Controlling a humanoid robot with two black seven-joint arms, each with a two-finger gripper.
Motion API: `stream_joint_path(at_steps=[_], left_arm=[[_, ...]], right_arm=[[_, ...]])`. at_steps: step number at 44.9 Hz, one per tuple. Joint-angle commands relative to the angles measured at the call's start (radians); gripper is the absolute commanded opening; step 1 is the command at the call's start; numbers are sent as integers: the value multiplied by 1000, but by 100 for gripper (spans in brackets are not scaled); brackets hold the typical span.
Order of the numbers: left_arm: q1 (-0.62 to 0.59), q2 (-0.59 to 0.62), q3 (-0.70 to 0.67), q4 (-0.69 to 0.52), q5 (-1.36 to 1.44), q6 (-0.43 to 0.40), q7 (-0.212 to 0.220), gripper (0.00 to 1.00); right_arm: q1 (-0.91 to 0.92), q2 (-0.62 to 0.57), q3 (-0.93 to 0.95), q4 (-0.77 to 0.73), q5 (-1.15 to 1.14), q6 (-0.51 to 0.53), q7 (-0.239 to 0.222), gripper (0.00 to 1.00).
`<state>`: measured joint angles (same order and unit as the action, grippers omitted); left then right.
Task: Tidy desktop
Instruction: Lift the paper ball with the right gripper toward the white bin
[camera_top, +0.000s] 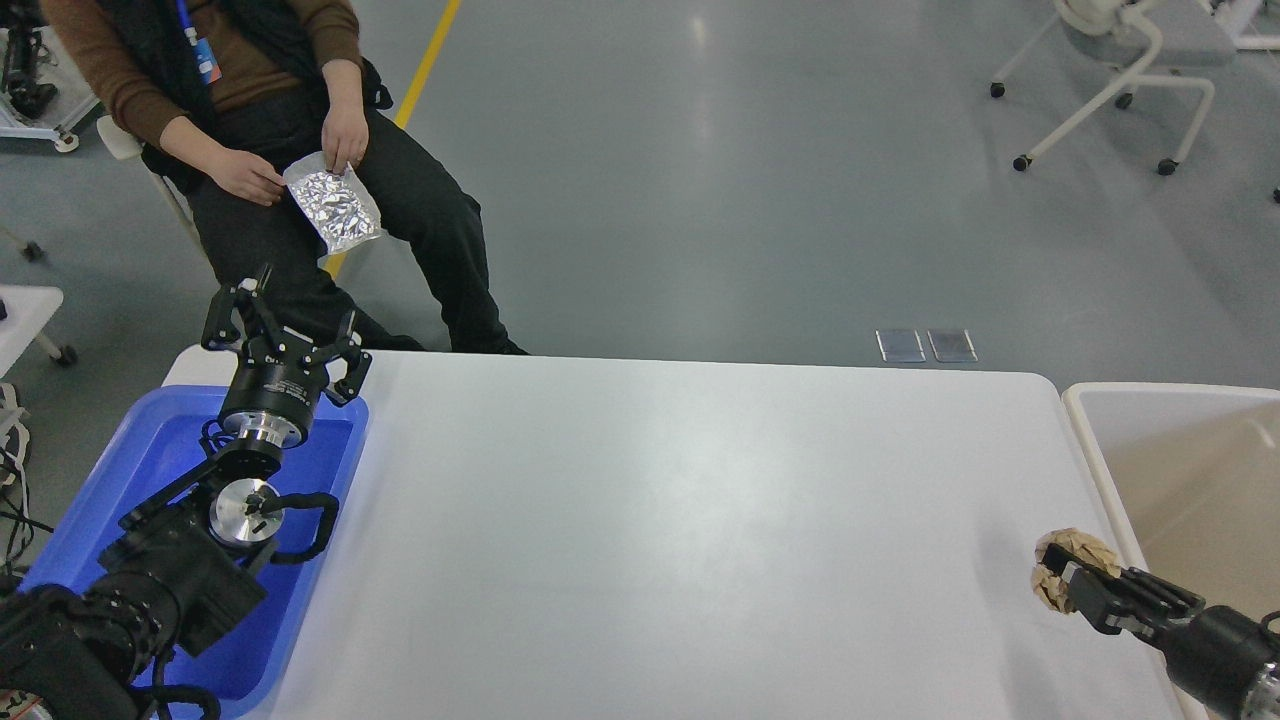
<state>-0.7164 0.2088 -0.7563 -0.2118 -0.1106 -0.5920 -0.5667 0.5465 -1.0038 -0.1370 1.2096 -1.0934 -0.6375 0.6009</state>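
Observation:
The desktop (680, 520) is a wide matte white tabletop filling the middle of the head view. My right gripper (1068, 582) is at its right edge, shut on a crumpled brown paper ball (1066, 560), beside the beige bin. My left gripper (283, 322) is open and empty, raised over the far end of the blue tray (120, 470) at the desktop's left end.
A beige white-rimmed bin (1190, 470) stands right of the desktop. A seated person (300, 150) behind the far left corner holds a silver foil bag (333, 205). Wheeled chairs (1110, 80) stand at the far right.

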Motion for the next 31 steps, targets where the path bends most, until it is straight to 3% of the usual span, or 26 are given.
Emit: stream_joint_path(at_steps=[1,5,10,19,31], left_arm=[[0,0,0,0,0,0,-1,100],[0,0,0,-1,0,0,1,100],[0,0,0,0,0,0,-1,100],[0,0,-1,0,0,0,1,100],[0,1,0,0,0,0,-1,100]], right_arm=[[180,-193,4,185,142,153,7,0],[262,-225,8,182,213,240,-1,0],[358,-240,19,150,371,349,-55,0],[444,-222,22,10,616,455,-200,0],[434,-58,37,-217,1009,453,-412,0]])
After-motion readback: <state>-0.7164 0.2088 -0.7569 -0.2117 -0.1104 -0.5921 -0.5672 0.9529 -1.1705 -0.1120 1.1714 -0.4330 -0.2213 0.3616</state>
